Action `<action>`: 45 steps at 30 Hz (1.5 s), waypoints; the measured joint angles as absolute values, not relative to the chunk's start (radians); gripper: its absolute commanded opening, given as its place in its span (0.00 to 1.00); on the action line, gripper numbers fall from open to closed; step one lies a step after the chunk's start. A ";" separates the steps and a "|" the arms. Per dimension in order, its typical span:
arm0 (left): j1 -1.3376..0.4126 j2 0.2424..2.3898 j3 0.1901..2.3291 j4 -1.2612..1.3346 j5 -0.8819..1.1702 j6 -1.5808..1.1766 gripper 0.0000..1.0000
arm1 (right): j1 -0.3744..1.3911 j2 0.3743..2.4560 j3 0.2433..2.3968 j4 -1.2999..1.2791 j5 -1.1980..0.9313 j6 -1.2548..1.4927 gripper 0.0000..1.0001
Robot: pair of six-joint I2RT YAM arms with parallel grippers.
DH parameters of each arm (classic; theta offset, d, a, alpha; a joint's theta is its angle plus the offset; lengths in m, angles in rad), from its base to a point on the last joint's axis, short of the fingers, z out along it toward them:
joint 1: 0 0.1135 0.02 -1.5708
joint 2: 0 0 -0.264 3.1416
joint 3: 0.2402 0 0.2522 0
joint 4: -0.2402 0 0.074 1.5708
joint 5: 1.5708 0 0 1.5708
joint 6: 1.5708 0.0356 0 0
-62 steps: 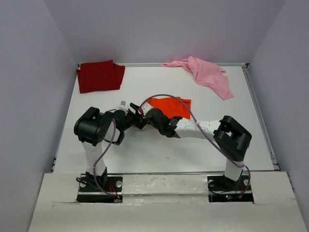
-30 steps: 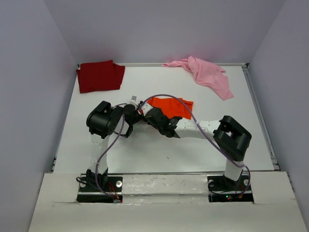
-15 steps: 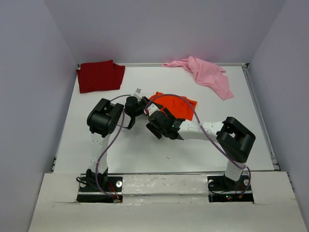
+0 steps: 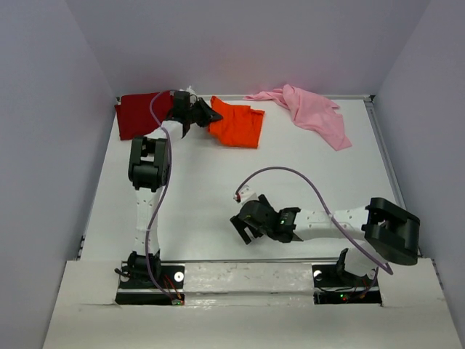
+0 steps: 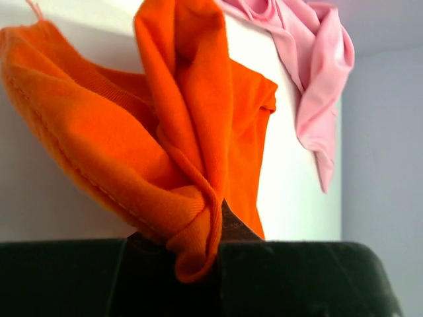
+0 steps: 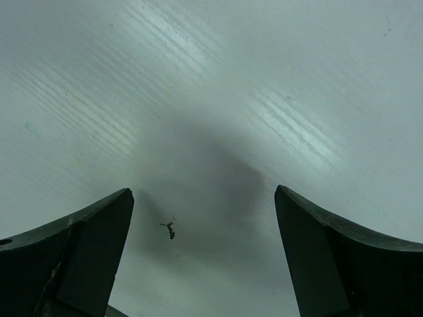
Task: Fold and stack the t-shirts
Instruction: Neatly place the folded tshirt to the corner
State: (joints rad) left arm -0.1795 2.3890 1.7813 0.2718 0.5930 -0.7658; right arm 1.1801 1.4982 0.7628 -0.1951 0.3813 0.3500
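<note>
White desk (image 4: 203, 182): our left hand (image 4: 209, 116) grips the orange tee (image 4: 238, 125) at the far edge, between dark red tee (image 4: 145, 115) and pink tee (image 4: 312, 113); our right hand (image 4: 243, 227) gapes empty, near side.

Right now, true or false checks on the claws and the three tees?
1. The left claw is shut on the orange t-shirt. True.
2. The right claw holds the pink t-shirt. False: it is open and empty over the table.
3. The pink t-shirt is neatly folded. False: it lies crumpled at the far right.
4. The dark red t-shirt lies in the far left corner. True.
</note>
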 measured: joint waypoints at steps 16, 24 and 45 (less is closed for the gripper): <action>-0.078 2.553 2.225 -0.216 0.524 -0.431 0.00 | 1.239 1.498 0.672 -0.074 0.315 0.420 0.92; 0.013 2.553 2.225 -0.303 0.398 -0.336 0.00 | 1.239 1.498 0.657 -0.010 0.279 0.418 0.92; 0.060 2.505 2.328 -0.363 0.321 -0.309 0.00 | 1.240 1.513 0.646 0.073 0.236 0.414 0.92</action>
